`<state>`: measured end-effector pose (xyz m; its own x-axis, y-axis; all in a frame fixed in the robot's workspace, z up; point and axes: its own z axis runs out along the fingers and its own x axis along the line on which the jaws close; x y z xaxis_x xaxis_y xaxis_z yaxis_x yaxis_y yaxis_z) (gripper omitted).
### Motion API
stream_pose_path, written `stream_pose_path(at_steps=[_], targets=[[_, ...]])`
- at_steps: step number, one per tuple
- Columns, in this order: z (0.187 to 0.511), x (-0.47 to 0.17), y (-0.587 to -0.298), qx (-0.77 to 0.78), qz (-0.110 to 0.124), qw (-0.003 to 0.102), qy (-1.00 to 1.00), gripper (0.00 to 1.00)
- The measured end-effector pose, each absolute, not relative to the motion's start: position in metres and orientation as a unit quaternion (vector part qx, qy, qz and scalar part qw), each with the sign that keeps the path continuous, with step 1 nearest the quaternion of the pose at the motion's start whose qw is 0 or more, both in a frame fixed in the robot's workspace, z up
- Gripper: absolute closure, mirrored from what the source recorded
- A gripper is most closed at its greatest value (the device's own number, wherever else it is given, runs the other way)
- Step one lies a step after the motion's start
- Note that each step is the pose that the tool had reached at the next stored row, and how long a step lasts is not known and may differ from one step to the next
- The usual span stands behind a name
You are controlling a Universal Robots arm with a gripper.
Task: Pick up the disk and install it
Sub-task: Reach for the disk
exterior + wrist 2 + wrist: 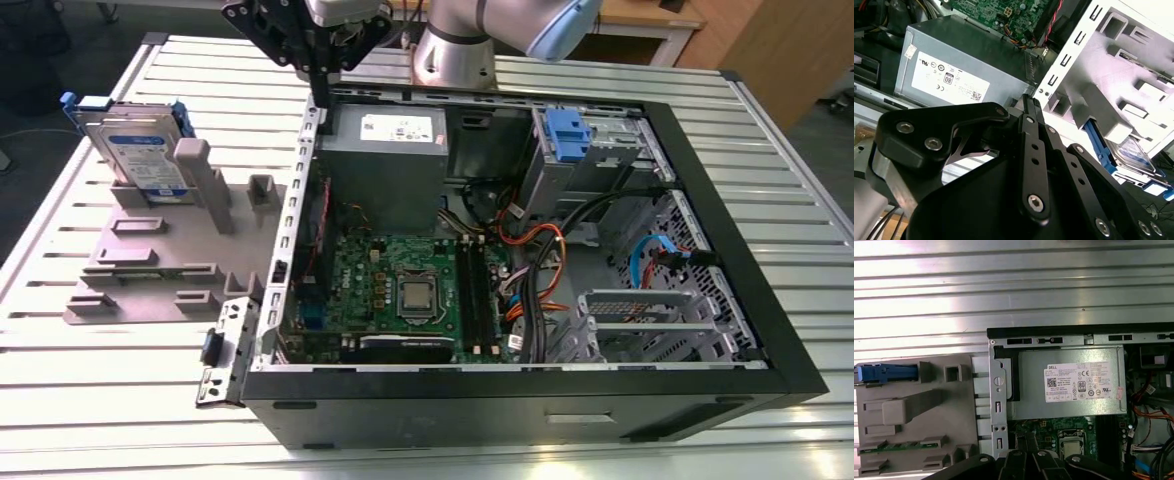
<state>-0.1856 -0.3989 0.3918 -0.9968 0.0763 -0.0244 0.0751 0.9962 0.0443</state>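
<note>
We see the jaws at about eleven o'clock in the exterior view, hanging from the arm (467, 40) over the far corner of the open computer case (467, 412), close by the power supply (387, 140). In the second wrist view the black fingers (1030, 150) meet at their tips with nothing between them, so the jaws are clenched and empty.

The disk (138, 152) stands upright on its edge in the grey slotted stand (147, 250), at about ten o'clock in the exterior view, outside the case and well apart from the jaws. From the jaws it lies toward eight o'clock. Its blue rails frame the silver labelled body. In the first wrist view we catch its blue edge (889, 373) at one end of the stand (914, 410); in the second wrist view the disk (1134, 151) shows behind the stand's posts.

The stand and case both rest on the slatted metal surface (80, 400). Inside the case, a blue clip (566, 135) sits at one o'clock.
</note>
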Motion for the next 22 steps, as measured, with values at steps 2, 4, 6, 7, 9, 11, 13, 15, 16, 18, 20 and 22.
stream_pose_path(at_steps=[2, 4, 6, 7, 9, 11, 13, 15, 16, 18, 20, 22], targets=[[0.392, -0.187, -0.399, 0.038, 0.022, 0.013, 0.999, 0.89], [0.392, -0.188, -0.399, 0.038, 0.022, 0.013, 0.999, 0.89], [0.392, -0.189, -0.399, 0.038, 0.022, 0.013, 0.999, 0.89], [0.392, -0.19, -0.399, 0.038, 0.022, 0.013, 0.999, 0.89], [0.392, -0.191, -0.399, 0.038, 0.022, 0.013, 0.999, 0.89], [0.392, -0.192, -0.399, 0.038, 0.022, 0.013, 0.999, 0.89], [0.392, -0.193, -0.399, 0.038, 0.022, 0.013, 0.999, 0.89], [0.392, -0.194, -0.399, 0.038, 0.022, 0.013, 0.999, 0.89], [0.392, -0.195, -0.399, 0.038, 0.022, 0.013, 0.999, 0.89], [0.392, -0.196, -0.399, 0.038, 0.022, 0.013, 0.999, 0.89], [0.391, -0.197, -0.399, 0.038, 0.022, 0.013, 0.999, 0.89], [0.391, -0.198, -0.399, 0.038, 0.022, 0.013, 0.999, 0.89]])
